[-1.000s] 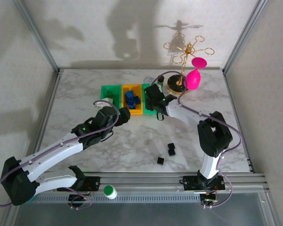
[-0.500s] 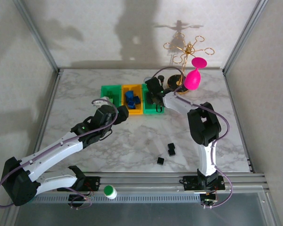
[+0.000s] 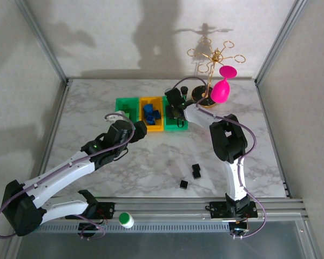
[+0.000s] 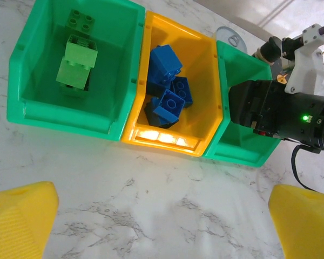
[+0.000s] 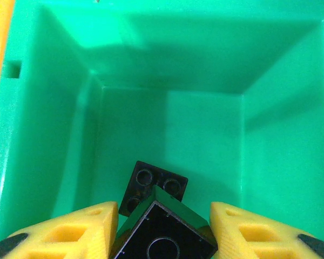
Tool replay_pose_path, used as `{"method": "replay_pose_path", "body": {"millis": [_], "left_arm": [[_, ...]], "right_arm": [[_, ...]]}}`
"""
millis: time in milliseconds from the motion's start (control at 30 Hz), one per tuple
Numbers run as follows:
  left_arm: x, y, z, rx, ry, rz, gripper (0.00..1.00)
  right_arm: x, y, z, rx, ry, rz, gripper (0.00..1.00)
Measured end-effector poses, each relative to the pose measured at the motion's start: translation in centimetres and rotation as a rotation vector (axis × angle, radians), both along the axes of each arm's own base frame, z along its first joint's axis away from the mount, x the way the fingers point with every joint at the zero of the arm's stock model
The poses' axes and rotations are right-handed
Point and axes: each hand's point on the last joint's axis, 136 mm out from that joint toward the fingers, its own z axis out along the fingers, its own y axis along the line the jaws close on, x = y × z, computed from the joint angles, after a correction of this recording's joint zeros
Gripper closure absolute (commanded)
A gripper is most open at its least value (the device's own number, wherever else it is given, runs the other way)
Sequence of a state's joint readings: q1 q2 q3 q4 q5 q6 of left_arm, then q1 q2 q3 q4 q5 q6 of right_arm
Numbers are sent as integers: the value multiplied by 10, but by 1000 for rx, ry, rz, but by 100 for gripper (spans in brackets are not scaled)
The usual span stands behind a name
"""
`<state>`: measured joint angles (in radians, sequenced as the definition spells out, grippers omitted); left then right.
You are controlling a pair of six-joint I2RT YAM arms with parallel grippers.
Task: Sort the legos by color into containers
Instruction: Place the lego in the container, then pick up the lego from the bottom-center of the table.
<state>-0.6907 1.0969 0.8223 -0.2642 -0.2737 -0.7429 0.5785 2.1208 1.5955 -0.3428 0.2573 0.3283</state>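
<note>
White walls and a metal frame are enclosing a marble surface, where three bins are sitting in a row toward the far side. The right hand is reaching down into the right green bin. Its yellow fingers are standing narrowly apart and pinching a black brick, which is hanging tilted between them. Beneath it, a second black brick is lying studs-up on the bin's floor.

Right beside that bin, the yellow bin is holding a pile of blue bricks, and the left green bin is holding green bricks. Three loose black bricks are lying on the surface nearer the arm bases, well apart from the bins. A gold stand carrying a pink glass is standing just behind the right arm. A green-and-white cap is resting by the left base.

The right arm is stretching forward, bending sharply at the elbow. The left hand is hovering over bare marble just on the near side of the bins, spread wide and carrying nothing.
</note>
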Motion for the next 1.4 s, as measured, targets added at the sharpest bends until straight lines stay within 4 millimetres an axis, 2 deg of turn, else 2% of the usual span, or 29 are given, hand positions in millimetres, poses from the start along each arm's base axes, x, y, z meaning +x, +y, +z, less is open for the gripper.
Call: {"method": "replay_pose_path", "body": {"millis": [300,567,667,833,933,1033,1200,1400], "left_arm": [[-1,-2,-1,-6,6,-13,0],[-1,-4,-1,-8,8,-20,1],[-2,-5,-1,-12,11,-27,0],[-3,-6,-1,-17,15,-35,0],[-4,-7,-1,-17,14,-40,0],[-8,-9,-3,-20,14,-52,0],[-19,-19,-12,-31,33,-86,1],[-42,-37,-34,-52,77,-154,1]], "right_arm": [[3,1,1,6,-1,2,47],[4,0,12,12,-9,2,43],[0,0,30,37,-26,10,44],[-15,-4,83,114,-102,21,46],[-33,-14,103,156,-134,16,47],[-57,-27,102,180,-118,3,47],[-109,-55,72,182,-34,-47,46],[-180,-85,32,148,102,-124,43]]}}
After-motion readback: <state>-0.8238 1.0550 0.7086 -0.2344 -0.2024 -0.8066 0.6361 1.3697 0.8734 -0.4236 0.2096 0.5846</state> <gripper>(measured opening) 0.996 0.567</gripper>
